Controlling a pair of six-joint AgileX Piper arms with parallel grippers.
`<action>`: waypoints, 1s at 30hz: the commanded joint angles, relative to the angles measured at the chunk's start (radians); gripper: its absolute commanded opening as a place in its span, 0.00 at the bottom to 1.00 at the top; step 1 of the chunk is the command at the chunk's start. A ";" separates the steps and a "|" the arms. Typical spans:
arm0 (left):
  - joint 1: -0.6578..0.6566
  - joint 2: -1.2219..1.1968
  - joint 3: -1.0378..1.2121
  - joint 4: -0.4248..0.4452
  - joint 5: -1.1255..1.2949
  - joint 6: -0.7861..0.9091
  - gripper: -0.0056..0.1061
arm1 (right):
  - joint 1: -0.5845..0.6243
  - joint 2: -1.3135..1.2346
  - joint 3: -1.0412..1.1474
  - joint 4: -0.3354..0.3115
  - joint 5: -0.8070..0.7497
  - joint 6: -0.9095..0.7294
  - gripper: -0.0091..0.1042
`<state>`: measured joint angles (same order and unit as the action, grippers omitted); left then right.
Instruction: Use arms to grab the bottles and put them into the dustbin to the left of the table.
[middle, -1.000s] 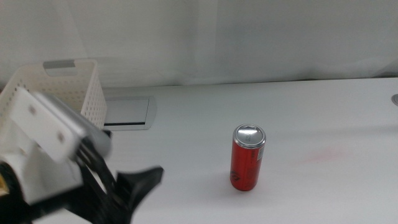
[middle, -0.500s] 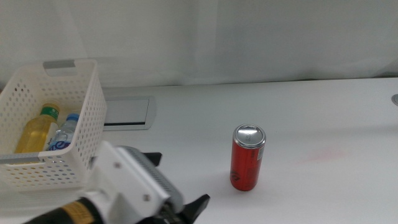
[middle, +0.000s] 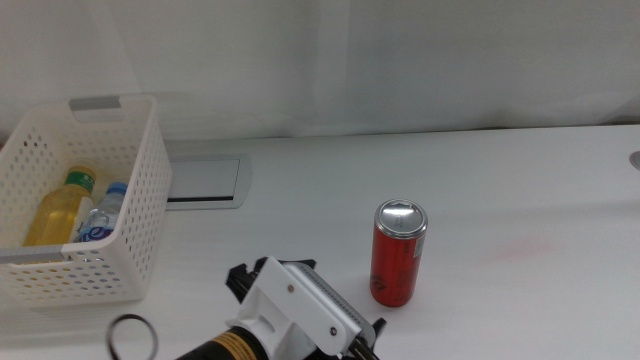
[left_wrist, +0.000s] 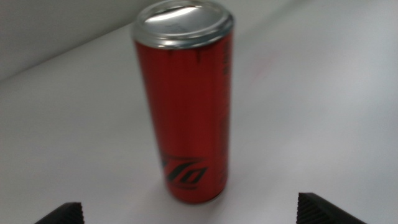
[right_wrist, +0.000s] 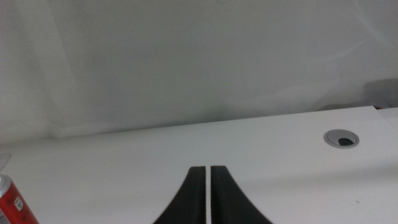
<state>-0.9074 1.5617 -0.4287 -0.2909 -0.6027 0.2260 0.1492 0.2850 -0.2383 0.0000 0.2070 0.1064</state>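
Observation:
A red drink can (middle: 400, 253) with a silver top stands upright on the white table (middle: 520, 180). My left arm (middle: 295, 318) comes in at the bottom edge, just left of the can. In the left wrist view the can (left_wrist: 189, 106) is close ahead, and the left gripper (left_wrist: 193, 215) is open wide and empty, with one jaw tip showing at each side. The white dustbin (middle: 110, 135) at the left holds the yellow bottle (middle: 62, 206) and the blue-capped water bottle (middle: 100, 218). My right gripper (right_wrist: 207, 193) is shut and empty, away from the can (right_wrist: 12, 202).
A grey inset panel (middle: 205, 180) lies beside the dustbin. A round grey cable grommet (right_wrist: 341, 139) sits in the tabletop at the far right. A white curtain wall backs the table.
My left arm has swung from in front of the dustbin to the right and down toward the can. The dustbin and its two bottles are uncovered. The can has not moved.

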 joint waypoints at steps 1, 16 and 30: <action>-0.010 0.055 0.002 0.096 -0.104 -0.107 0.84 | -0.010 -0.002 0.005 -0.011 -0.018 -0.001 0.06; -0.010 0.292 -0.165 0.097 -0.282 -0.121 0.84 | -0.010 -0.002 0.005 -0.011 -0.018 -0.001 0.06; -0.008 0.433 -0.349 0.013 -0.174 -0.121 0.84 | -0.010 -0.002 0.005 -0.011 -0.018 -0.001 0.06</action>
<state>-0.9074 1.9805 -0.7654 -0.2655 -0.7961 0.1121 0.1492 0.2850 -0.2383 0.0000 0.1989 0.1101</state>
